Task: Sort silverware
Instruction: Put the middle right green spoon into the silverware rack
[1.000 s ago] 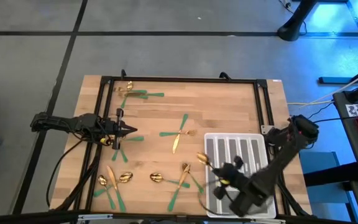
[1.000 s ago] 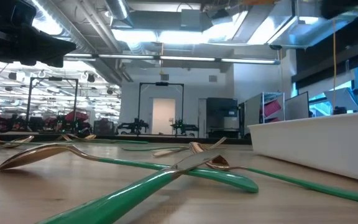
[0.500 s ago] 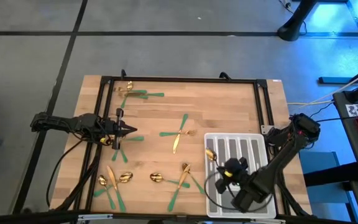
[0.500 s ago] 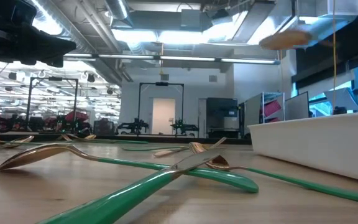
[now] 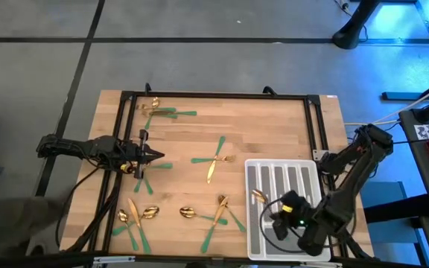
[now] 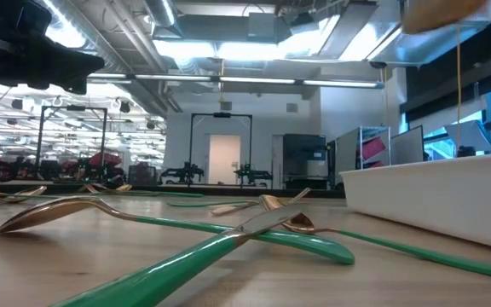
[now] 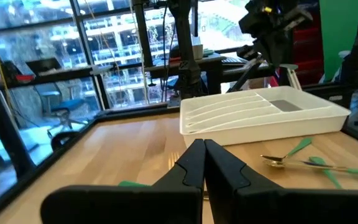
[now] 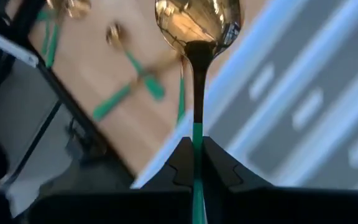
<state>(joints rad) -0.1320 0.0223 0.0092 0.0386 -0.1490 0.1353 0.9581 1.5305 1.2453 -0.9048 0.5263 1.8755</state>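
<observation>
Gold-headed spoon with slim green handle point(image 8: 196, 25): gripped by the right gripper point(image 8: 194, 163), fingers pinched on the handle, bowl pointing forward. In the high view this gripper point(image 5: 285, 216) hangs over the near left part of the pale grey divided plastic tray point(image 5: 313, 170), the spoon's bowl point(image 5: 258, 196) above the tray's leftmost slots.

Remaining silverware: loose on the light wooden table point(image 5: 267, 126), all outside the tray.
- Crossed pair near the table's middle point(image 5: 216, 158).
- Small group at the far left corner point(image 5: 159, 110).
- Several along the near edge point(image 5: 144, 214), point(image 5: 216, 213).
- No piece is seen lying in the tray's slots.

Left gripper point(image 5: 152, 155): waiting at the left side of the table, fingers pressed together, holding nothing; the wrist view confirms the closed tips point(image 7: 202, 163).

Step in hand, as judged: setting the spoon into a slot.
- Turn the handle parallel to the long dividers before lowering.
- Bring the bowl down inside one channel, not across a ridge.
- Release low, so the spoon does not bounce or skid.
- Rise straight up afterwards, clear of the tray wall.

Progress, as judged: early; most pieces are unsorted.
</observation>
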